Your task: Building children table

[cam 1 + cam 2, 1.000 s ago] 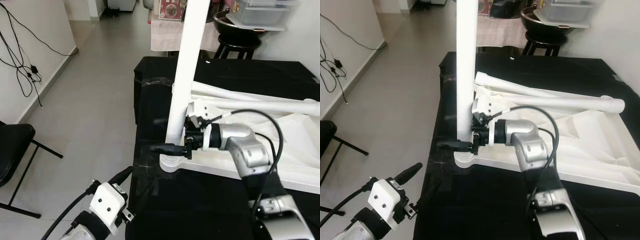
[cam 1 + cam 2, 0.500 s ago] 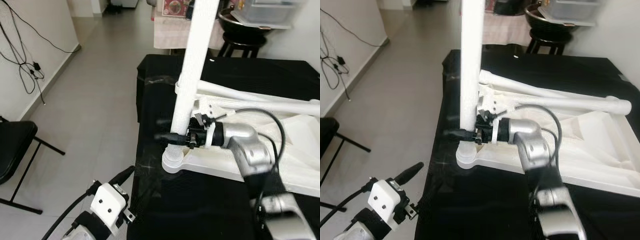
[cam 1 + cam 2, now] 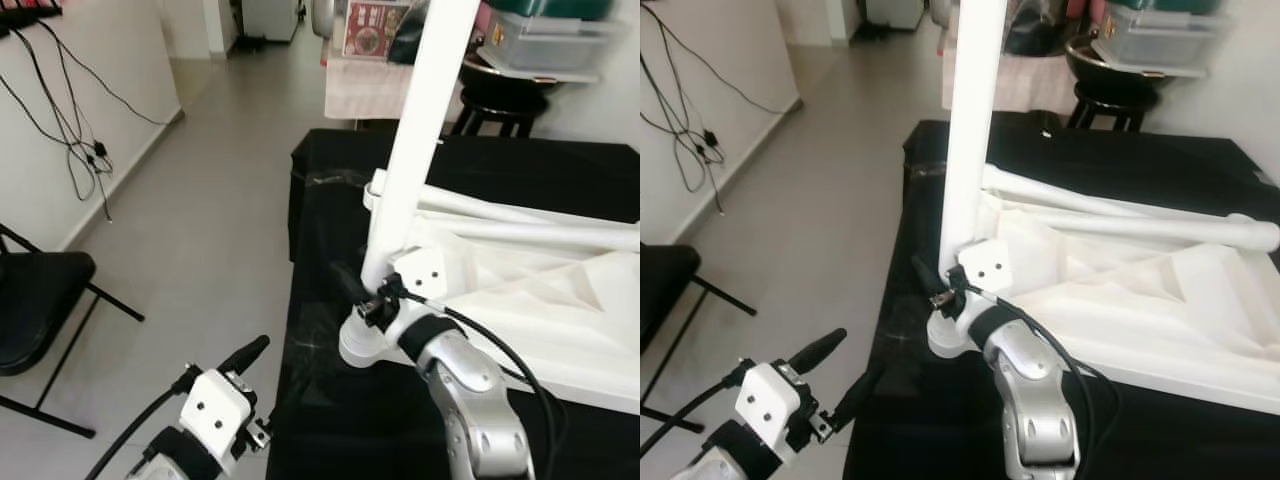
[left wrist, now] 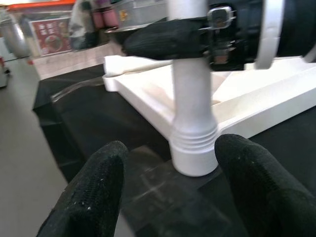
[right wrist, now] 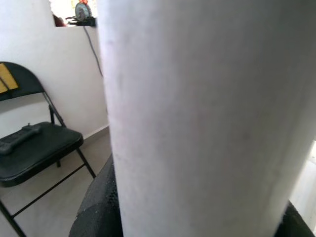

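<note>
At the tabletop corner, right tool clamps the upright leg, fingertips half hidden.

Upright white leg blocks the table corner, right gripper clamped on its base. Loose legs lie across the tabletop at 2 o'clock. Open floor at 10 o'clock; black chair at 9 o'clock.

1. Table leg: plain white.
2. Upturned table top: white.
3. Cloth on the tabletop: black.
4. Floor: pale grey.
5. Folding chair: black.
6. Stool: black.
7. Right arm: silver.
</note>
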Tool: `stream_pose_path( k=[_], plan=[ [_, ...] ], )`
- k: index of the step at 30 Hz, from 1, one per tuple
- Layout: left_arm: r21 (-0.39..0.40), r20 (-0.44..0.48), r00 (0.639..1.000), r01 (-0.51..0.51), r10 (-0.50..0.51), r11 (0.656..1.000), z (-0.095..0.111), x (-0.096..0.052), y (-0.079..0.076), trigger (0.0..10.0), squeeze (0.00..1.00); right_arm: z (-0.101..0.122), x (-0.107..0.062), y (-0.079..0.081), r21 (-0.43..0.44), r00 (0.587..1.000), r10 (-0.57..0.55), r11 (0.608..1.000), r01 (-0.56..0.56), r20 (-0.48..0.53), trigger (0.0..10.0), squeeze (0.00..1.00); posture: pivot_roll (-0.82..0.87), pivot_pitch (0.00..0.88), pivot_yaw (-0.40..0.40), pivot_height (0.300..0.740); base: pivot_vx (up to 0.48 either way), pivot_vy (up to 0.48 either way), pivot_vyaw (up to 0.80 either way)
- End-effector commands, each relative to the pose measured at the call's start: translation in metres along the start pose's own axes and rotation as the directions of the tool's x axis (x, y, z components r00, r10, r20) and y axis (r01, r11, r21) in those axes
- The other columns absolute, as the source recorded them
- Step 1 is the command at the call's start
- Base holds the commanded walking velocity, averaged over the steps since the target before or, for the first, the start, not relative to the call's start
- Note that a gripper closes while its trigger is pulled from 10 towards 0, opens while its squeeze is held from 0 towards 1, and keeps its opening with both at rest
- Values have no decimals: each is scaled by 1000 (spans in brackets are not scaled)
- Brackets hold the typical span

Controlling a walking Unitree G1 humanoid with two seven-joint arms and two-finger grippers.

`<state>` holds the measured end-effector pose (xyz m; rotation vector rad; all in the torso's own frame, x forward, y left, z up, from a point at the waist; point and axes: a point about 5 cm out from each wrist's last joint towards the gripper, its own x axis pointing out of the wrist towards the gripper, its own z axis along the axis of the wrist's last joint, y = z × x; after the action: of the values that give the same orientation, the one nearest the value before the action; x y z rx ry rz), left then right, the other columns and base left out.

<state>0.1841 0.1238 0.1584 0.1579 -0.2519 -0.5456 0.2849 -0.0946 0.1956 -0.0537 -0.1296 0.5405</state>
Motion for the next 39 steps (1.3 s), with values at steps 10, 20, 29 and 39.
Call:
stream_pose_path(
  k=[10, 20, 29, 39],
  plan=[
    [1, -15, 1000, 4, -4, 1000, -3, -2, -4, 10000, 0, 5, 19, -1, -38, 844, 533, 843, -536, -68, 10000, 1000, 27, 147, -77, 740, 0, 0, 0],
    [3, -15, 1000, 1, -1, 1000, 0, -4, -5, 10000, 0, 25, 32, -17, -58, 616, 783, 614, -787, -85, 10000, 694, 67, 171, -71, 740, 0, 0, 0],
    [4, -19, 1000, 2, -2, 1000, 2, -6, -7, 10000, 0, 19, 47, -35, 18, 489, 861, 496, -868, -140, 7961, 0, 94, 185, -77, 740, 0, 0, 0],
    [4, -21, 1000, -1, 2, 1000, 3, -7, -8, 10000, 0, 17, 47, -50, 29, 523, 843, 530, -848, -125, 0, 0, 86, 189, -73, 740, 0, 0, 0]
  ],
)
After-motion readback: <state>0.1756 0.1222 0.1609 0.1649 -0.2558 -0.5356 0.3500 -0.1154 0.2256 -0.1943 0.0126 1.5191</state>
